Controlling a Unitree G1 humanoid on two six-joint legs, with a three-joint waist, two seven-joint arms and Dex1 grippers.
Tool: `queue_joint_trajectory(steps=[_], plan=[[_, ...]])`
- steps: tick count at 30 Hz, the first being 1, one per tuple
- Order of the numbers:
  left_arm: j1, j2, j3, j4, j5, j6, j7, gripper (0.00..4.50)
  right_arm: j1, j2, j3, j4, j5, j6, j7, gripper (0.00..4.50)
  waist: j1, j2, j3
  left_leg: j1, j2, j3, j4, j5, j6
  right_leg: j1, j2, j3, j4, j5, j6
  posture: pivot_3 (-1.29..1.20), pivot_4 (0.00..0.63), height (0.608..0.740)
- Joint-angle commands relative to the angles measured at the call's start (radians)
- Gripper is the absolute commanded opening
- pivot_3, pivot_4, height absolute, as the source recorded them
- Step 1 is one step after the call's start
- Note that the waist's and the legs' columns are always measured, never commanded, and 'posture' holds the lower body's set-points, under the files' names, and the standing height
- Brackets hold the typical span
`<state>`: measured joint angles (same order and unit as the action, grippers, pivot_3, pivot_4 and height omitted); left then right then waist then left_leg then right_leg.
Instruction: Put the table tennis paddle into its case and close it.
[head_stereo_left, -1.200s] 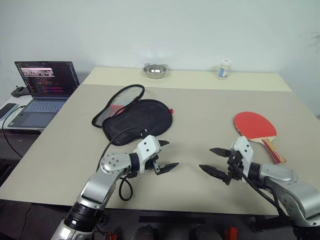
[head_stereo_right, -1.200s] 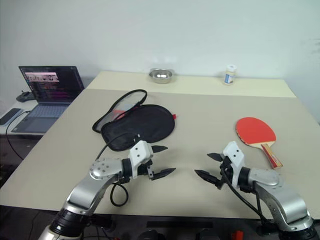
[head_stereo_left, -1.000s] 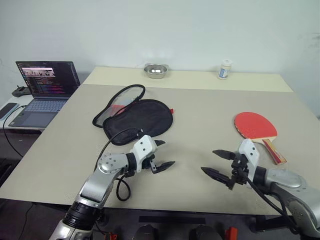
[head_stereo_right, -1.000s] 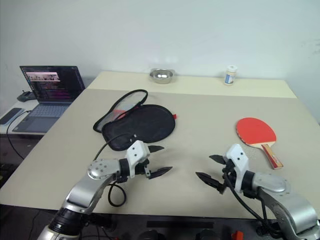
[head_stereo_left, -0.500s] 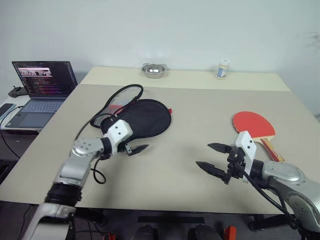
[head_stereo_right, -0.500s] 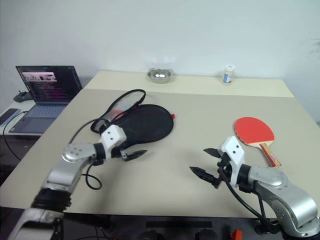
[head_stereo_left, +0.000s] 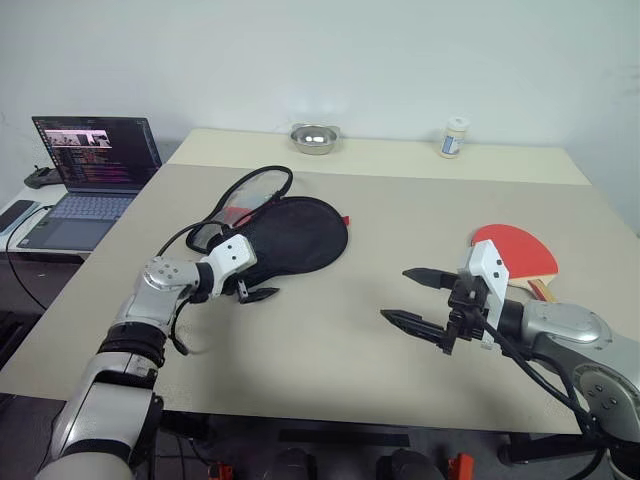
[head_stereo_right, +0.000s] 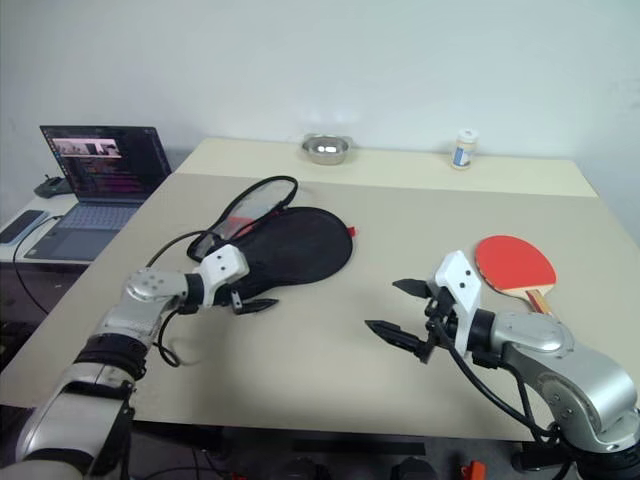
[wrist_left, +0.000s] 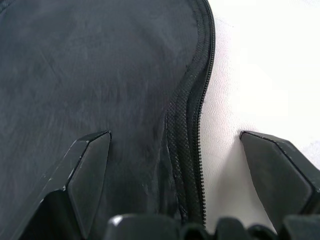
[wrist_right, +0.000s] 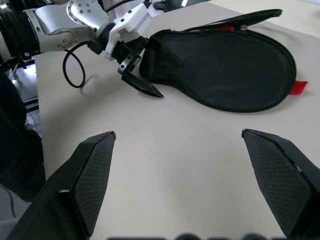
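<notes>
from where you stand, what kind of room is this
Probably an office or lab test space, not a home: a big plain beige table against a bare white wall, an open laptop showing code on a side desk, and just a few props, a metal bowl and a small white bottle.

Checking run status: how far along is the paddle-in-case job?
Nothing done yet. The paddle lies on the table, outside the case, whose zipper rim is unzipped. In hand: open left gripper straddles the case's edge; right gripper is open and empty. Left: grab the paddle, insert it, zip shut.
</notes>
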<state>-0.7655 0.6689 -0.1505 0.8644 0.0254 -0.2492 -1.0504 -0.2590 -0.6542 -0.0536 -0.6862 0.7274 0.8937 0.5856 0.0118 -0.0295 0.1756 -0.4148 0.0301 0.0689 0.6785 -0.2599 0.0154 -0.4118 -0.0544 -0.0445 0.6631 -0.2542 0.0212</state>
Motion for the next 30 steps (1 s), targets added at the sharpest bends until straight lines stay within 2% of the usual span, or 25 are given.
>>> queue_joint_trajectory(steps=[1,3,8,13,17,21,26,30], plan=[[-0.016,-0.002,-0.007,0.071,0.030,-0.022,-0.007,4.10,0.016,-0.002,-0.030,-0.040,0.011,-0.016,-0.019,4.50,0.000,0.000,0.000,0.000,0.000,0.000,0.000,0.000,0.000,0.000,0.000,0.000,0.000,0.000,0.000,0.00,0.150,0.740],[-0.020,0.001,-0.013,0.086,0.036,-0.035,-0.028,3.54,0.027,0.000,-0.043,-0.045,0.017,-0.017,-0.028,4.50,-0.002,0.000,0.000,0.001,0.000,0.000,0.000,0.001,0.001,0.000,0.000,0.000,0.001,0.000,0.000,0.00,0.150,0.740],[-0.016,0.008,-0.010,0.111,0.037,-0.031,-0.064,1.74,0.050,0.014,-0.050,-0.048,0.014,-0.035,-0.051,4.50,-0.005,0.000,0.000,0.002,0.001,-0.001,0.000,0.002,0.002,0.001,0.000,-0.001,0.002,0.000,0.000,0.00,0.150,0.740],[-0.023,-0.009,0.033,0.141,-0.003,0.050,-0.045,0.02,0.070,0.012,-0.053,-0.040,0.004,-0.057,-0.047,4.50,-0.009,0.000,0.000,0.003,0.002,-0.001,0.000,0.002,0.003,0.002,0.001,-0.001,0.002,0.000,0.001,0.00,0.150,0.740],[-0.007,-0.034,0.058,0.081,-0.042,0.149,-0.068,0.02,0.079,0.000,-0.065,-0.032,0.003,-0.067,-0.037,4.50,-0.011,0.000,-0.001,0.004,0.002,-0.001,0.000,0.003,0.003,0.002,0.001,-0.001,0.002,0.000,0.001,0.00,0.150,0.740],[0.099,-0.100,0.041,-0.251,-0.138,0.433,-0.122,0.02,0.084,-0.024,-0.092,-0.023,0.010,-0.067,-0.020,4.50,-0.009,0.000,-0.001,0.003,0.001,-0.001,0.000,0.003,0.003,0.003,0.000,0.000,0.002,0.000,0.001,0.00,0.150,0.740],[0.201,-0.201,0.012,-0.627,-0.232,0.798,-0.050,0.02,0.107,-0.071,-0.139,-0.019,0.028,-0.058,0.015,4.50,0.012,0.000,-0.001,-0.002,-0.003,-0.003,0.001,0.002,0.003,0.002,-0.002,-0.002,-0.002,0.002,0.001,0.00,0.150,0.740],[0.164,-0.327,-0.001,-0.676,-0.270,0.942,0.036,0.02,0.141,-0.131,-0.182,-0.013,0.037,-0.055,0.063,4.50,0.013,0.000,0.000,-0.003,-0.004,-0.004,0.001,0.002,0.004,0.003,-0.002,-0.003,-0.004,0.002,0.003,0.00,0.150,0.740]])
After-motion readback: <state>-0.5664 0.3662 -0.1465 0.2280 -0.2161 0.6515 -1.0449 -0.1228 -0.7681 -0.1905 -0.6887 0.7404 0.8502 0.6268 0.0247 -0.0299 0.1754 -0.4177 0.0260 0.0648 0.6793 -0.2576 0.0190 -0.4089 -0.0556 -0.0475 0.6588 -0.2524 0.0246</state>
